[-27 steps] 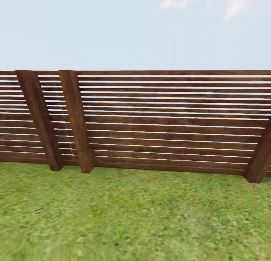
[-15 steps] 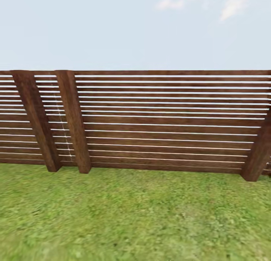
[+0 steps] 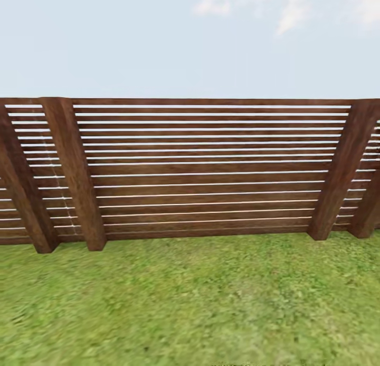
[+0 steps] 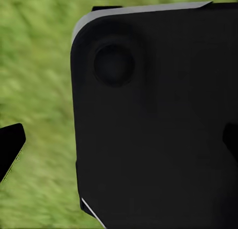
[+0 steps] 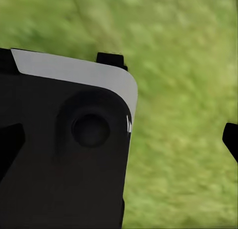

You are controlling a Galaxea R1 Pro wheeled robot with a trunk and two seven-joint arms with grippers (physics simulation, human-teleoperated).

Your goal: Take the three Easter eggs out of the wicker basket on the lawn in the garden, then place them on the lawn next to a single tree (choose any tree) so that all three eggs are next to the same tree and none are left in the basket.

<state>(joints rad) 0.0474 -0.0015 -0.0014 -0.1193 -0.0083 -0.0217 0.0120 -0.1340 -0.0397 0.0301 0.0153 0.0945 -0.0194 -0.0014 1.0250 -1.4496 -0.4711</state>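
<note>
Item: garden, one moment in transit.

Nearest — lawn (image 3: 190, 308): mottled green grass across the lower part of the head view, running up to the fence foot. Nothing lay on the stretch shown.

Beyond — fence (image 3: 211, 170): dark brown horizontal slats with light showing between them, braced by leaning posts at either side. Above it, pale sky with a little cloud.

Left wrist view: blurred grass behind a large black housing with a round boss (image 4: 158, 125). A dark fingertip (image 4: 10, 147) stood at one edge of the frame and another sliver at the opposite edge, so the jaws looked spread wide apart, with the housing and some grass between them; no egg in them.

Right wrist view: the same arrangement — a black, grey-edged housing (image 5: 64, 154) over blurred grass, a dark tip (image 5: 230, 140) at one edge, a dark shape at the other. Jaws likewise judged wide apart and holding nothing.

Task's things: eggs, basket and tree lay somewhere outside these frames; their place could not be told.

Progress, as a judgement: no sign of any egg moved. The robot seemed to be searching or travelling, with all of the lifting and placing possibly still ahead.

Differences between views: the head view alone gave fence and sky; the wrist views gave grass close below and the state of the jaws.
</note>
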